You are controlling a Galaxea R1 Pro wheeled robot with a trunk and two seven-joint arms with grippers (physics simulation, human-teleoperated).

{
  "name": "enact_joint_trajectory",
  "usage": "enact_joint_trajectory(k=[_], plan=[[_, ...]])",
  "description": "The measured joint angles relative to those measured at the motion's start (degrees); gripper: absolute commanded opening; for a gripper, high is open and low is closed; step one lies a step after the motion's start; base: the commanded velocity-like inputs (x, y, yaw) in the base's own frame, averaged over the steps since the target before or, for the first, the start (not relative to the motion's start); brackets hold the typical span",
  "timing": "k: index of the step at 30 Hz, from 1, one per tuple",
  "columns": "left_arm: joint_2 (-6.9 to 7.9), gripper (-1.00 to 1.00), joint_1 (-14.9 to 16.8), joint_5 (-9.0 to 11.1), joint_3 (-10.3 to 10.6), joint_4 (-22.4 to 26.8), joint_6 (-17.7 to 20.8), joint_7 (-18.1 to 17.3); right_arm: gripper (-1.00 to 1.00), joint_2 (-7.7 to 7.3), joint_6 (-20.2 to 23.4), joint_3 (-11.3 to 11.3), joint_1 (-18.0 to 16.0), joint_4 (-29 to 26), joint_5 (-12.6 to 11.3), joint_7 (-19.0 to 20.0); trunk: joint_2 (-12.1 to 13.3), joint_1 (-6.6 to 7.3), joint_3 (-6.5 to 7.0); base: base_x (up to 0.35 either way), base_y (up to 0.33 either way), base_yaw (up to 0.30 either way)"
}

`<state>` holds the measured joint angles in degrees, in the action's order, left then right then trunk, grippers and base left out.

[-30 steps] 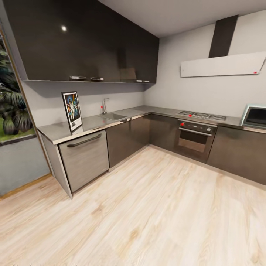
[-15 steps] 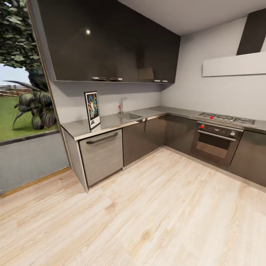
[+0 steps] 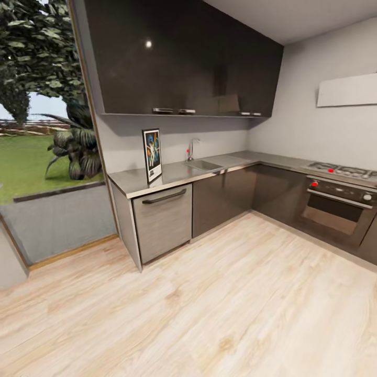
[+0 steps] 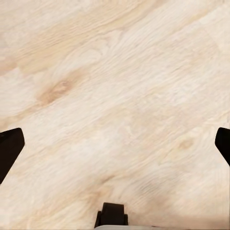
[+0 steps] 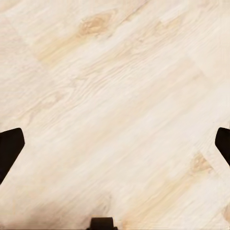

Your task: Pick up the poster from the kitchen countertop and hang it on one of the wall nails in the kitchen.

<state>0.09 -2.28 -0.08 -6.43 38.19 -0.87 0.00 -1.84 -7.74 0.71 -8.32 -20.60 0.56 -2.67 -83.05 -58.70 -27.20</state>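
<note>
On the grey surface (image 3: 173, 178) along the far wall, near its window end, the poster (image 3: 152, 155) is seen standing upright, its lower edge resting on the slab and its back toward the pale wall; dark blue artwork within a white border and thin black frame can be made out, though the title lettering is too small to be read. Farther along the same surface the inset sink (image 3: 204, 165) and chrome tap (image 3: 191, 148) are set, well apart from the poster; dark wall cabinets (image 3: 183, 57) hang above, and a steel-fronted dishwasher (image 3: 162, 220) is fitted just below the poster. At the right, the gas hob (image 3: 340, 169) and oven (image 3: 337, 209) occupy the adjoining darker counter; a pale hood (image 3: 346, 90) is mounted over them. At the left, a large window (image 3: 44, 104) gives onto lawn and foliage. Pale wooden floor (image 3: 220, 314) spans the foreground.

The left tool (image 4: 115, 143) is shown in its wrist view with fingers (image 4: 9, 151) spread to the frame's opposite edges, released and grasping nothing, plank floor beneath; the right tool (image 5: 115, 146) is likewise shown spread wide and empty, its fingers (image 5: 9, 151) dark against the floor.
</note>
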Motion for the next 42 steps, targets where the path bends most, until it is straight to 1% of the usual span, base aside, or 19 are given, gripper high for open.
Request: enact_joint_trajectory(k=[14, 27, 38, 42], plan=[[0.0, 1.0, 0.0, 0.0, -0.02, 0.0, 0.0, 0.0, 1.0, 0.0, -0.08, 0.0, 0.0, 0.0, 0.0, -0.11, 0.0, 0.0, -0.45, 0.241, 0.197, 0.253], [0.0, 1.0, 0.0, 0.0, -0.03, -0.01, 0.0, 0.0, 1.0, 0.0, -0.04, 0.0, 0.0, -0.01, 0.0, -0.12, 0.0, -0.03, -0.88, 0.039, 0.032, 0.253], [0.0, 1.0, 0.0, 0.02, -0.04, -0.02, 0.0, 0.06, 1.0, -0.49, 0.1, -0.12, 0.0, 0.02, -0.05, 0.16, 0.0, -0.03, -0.98, 0.001, 0.0, 0.037], [0.0, 1.0, 0.0, 0.07, -0.2, -0.02, 0.04, 0.15, 1.0, -0.27, -0.48, -0.13, 0.0, -0.54, -0.1, 0.11, 0.0, -0.03, -0.98, 0.0, 0.0, 0.0]])
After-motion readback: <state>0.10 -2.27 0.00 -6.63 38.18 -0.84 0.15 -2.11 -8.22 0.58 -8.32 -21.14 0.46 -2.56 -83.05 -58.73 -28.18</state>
